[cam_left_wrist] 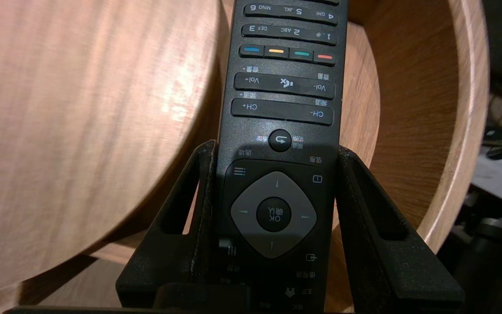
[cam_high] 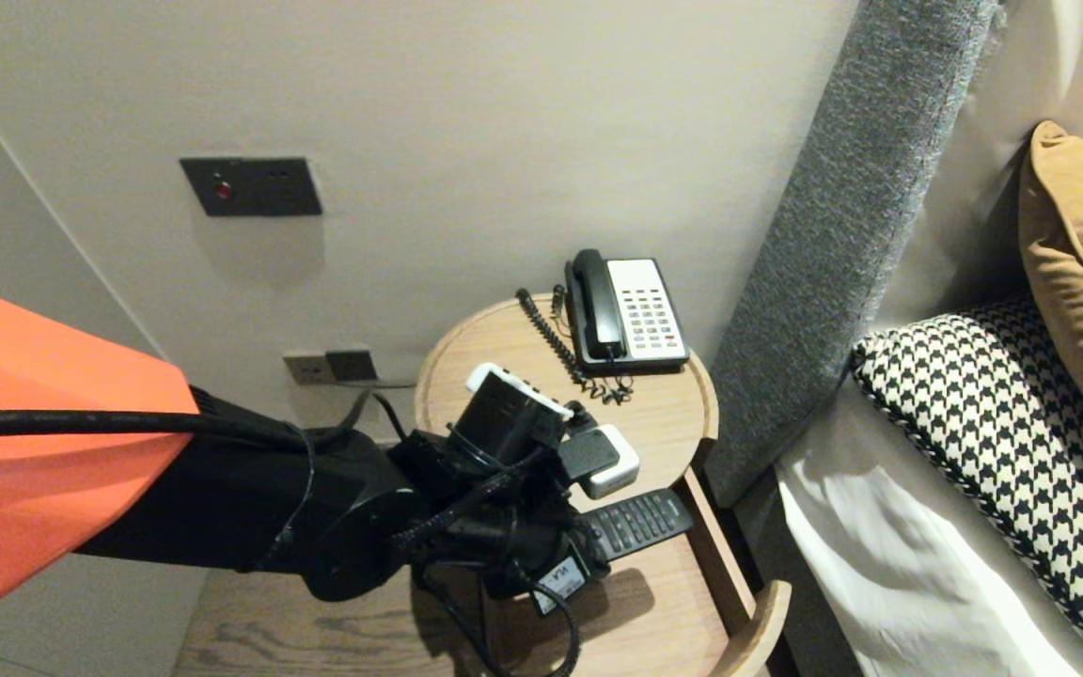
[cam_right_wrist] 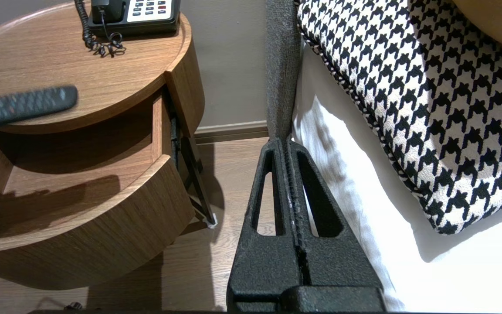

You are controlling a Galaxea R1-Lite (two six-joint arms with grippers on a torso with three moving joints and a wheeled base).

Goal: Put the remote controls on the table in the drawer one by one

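Note:
My left gripper [cam_left_wrist: 277, 147] is shut on a black TV remote [cam_left_wrist: 283, 100], with one finger on each long side near its OK pad. In the head view the remote [cam_high: 643, 519] sticks out of the left gripper [cam_high: 588, 550] towards the bed. It hangs at the front edge of the round wooden nightstand top [cam_high: 664, 414], above the open drawer [cam_high: 673, 611]. The right wrist view shows the remote [cam_right_wrist: 24, 104] in the air over that drawer [cam_right_wrist: 81, 174]. My right gripper [cam_right_wrist: 286, 141] is shut and empty, parked low beside the bed.
A black and white desk phone [cam_high: 626, 315] with a coiled cord sits at the back of the nightstand. The grey headboard [cam_high: 833, 235], white bedding [cam_high: 880, 545] and a houndstooth pillow [cam_high: 1002, 423] are close on the right. Wall sockets [cam_high: 330, 367] are behind the left arm.

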